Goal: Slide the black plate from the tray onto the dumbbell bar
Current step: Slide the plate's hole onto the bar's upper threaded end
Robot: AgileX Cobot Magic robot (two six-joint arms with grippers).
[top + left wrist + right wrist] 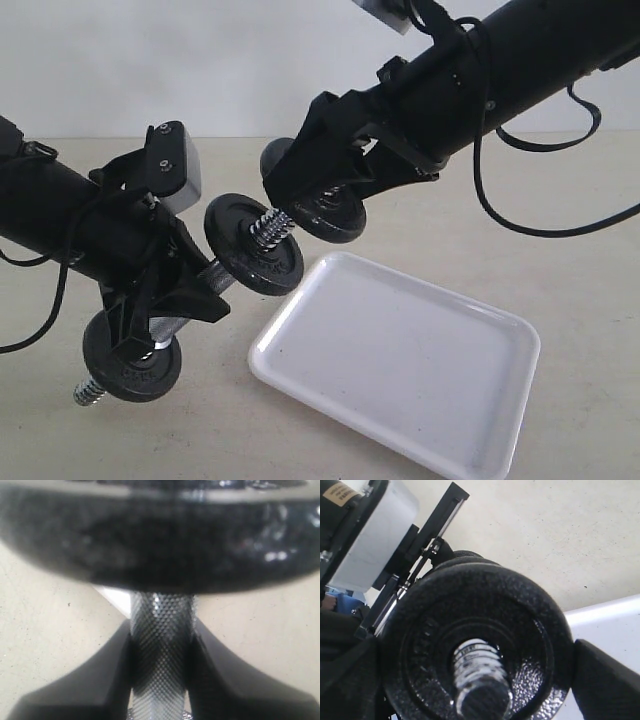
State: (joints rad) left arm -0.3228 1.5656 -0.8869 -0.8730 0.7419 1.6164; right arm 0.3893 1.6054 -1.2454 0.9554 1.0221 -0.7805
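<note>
R gripper (328,200) is gripping black plate (520,625) across its rim, jaws standing wide, centre hole left clear. Plate is hanging in air, clear of tray (400,370), at threaded tip of dumbbell bar (270,232). R wrist view is showing thread at the hub, already through the hole. Bare thread is showing between plate and mounted disc (240,250).

L gripper (161,630) is clamping bar's knurled shaft.

Judging: cast iron, heavy, rigid, grainy rim gripping OK. Coarse thread is likely snagging the hole if plate is tilting, so keeping it square w/ bar.

The left arm (60,215) reaches in from the left, left gripper (190,300) closed around the dumbbell bar (268,235); the right arm (520,60) slants down from the far right, right gripper (325,195) spread wide, clasping the black plate (335,222).
</note>
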